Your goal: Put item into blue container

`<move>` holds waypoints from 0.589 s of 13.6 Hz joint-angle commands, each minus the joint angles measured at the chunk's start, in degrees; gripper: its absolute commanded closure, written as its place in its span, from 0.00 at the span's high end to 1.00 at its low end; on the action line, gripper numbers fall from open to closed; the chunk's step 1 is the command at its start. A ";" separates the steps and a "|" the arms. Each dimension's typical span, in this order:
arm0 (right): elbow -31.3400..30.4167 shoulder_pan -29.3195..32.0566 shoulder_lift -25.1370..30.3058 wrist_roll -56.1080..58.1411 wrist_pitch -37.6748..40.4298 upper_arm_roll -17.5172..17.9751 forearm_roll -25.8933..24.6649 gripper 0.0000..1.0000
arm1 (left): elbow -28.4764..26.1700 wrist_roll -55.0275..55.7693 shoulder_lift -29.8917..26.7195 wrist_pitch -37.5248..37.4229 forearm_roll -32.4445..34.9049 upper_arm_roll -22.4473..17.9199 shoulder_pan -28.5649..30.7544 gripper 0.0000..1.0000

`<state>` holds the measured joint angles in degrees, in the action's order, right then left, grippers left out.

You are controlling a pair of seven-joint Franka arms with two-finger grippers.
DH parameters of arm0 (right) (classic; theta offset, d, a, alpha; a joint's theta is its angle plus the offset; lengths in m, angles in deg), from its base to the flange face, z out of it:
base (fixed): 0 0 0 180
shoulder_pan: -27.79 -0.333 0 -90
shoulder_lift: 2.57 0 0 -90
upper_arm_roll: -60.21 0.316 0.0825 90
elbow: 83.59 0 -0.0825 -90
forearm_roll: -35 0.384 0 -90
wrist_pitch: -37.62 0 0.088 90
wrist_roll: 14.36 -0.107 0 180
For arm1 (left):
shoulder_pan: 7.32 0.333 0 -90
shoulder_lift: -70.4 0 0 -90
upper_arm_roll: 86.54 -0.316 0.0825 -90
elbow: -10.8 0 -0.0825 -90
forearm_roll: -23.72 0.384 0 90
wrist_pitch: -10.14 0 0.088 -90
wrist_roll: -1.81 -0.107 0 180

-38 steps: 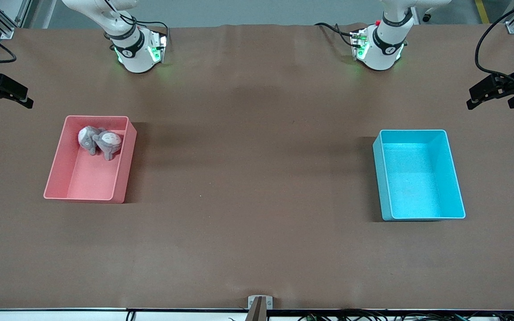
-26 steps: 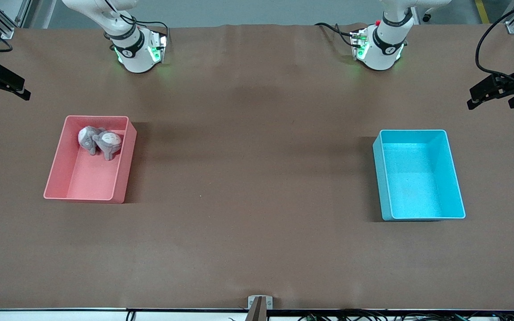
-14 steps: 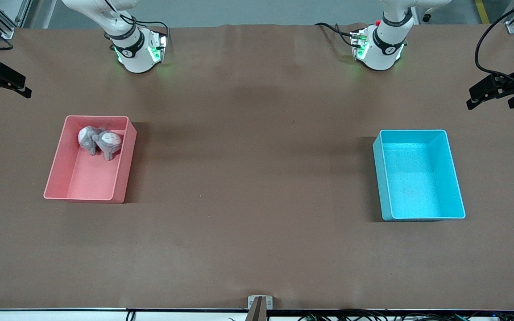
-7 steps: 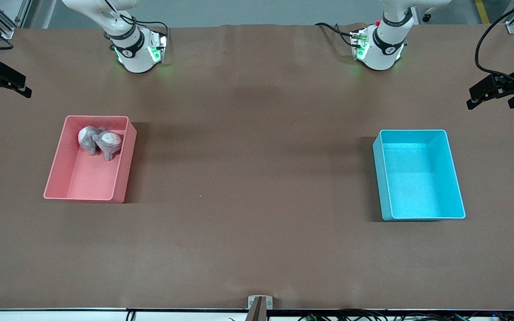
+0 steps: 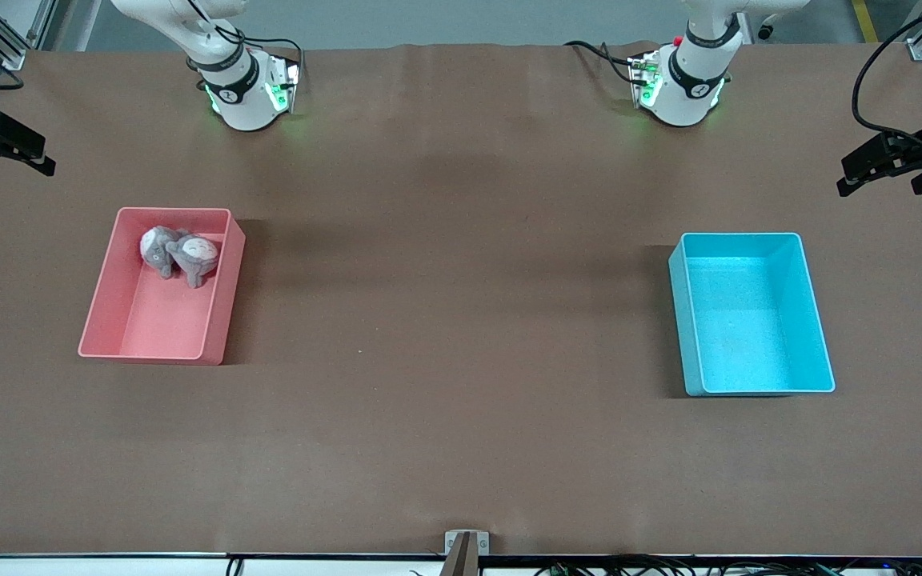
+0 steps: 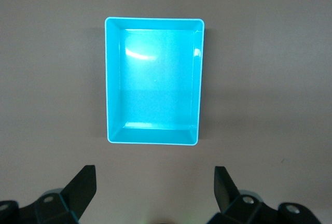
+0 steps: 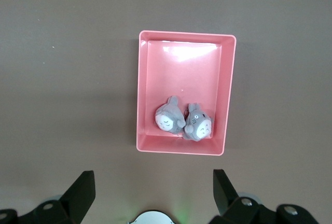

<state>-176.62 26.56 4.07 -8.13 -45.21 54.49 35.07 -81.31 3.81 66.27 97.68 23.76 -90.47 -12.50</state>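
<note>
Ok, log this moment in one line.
left gripper: open, waiting | right gripper: open, waiting | blue container: empty | two grey plush toys: in pink bin

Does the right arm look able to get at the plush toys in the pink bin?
Probably yes: the right pincer is open, the plush toys lie uncovered in the pink bin, nothing between.

**Blue bin empty, plush toys in the pink one**

The blue container sits flat and upright on the worktop toward the left arm's end. Two grey plush toys lie touching in the pink bin, toward the right arm's end.
</note>
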 commanded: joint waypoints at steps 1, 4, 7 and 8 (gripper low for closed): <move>-1.19 -0.52 1.10 0.36 -0.67 -0.09 -0.68 1.00 | 0.71 -0.77 -0.09 -0.70 -1.00 -0.03 0.09 1.00; -0.58 -0.52 1.01 0.19 -0.67 -0.09 -0.42 1.00 | 0.71 -0.77 -0.09 -0.70 -1.00 -0.03 0.00 1.00; 0.39 -0.52 0.84 0.27 0.04 -0.09 -0.41 1.00 | 0.62 -0.77 -0.09 -0.70 -1.00 -0.03 0.00 1.00; 0.48 -0.52 0.75 0.27 0.04 -0.09 -0.41 1.00 | 0.71 -0.77 -0.09 -0.70 -1.00 -0.03 0.00 1.00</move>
<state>-176.06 26.56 4.07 -8.13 -45.45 54.53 35.06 -81.31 3.81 66.27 97.68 23.76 -90.47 -12.50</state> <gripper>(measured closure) 0.000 0.000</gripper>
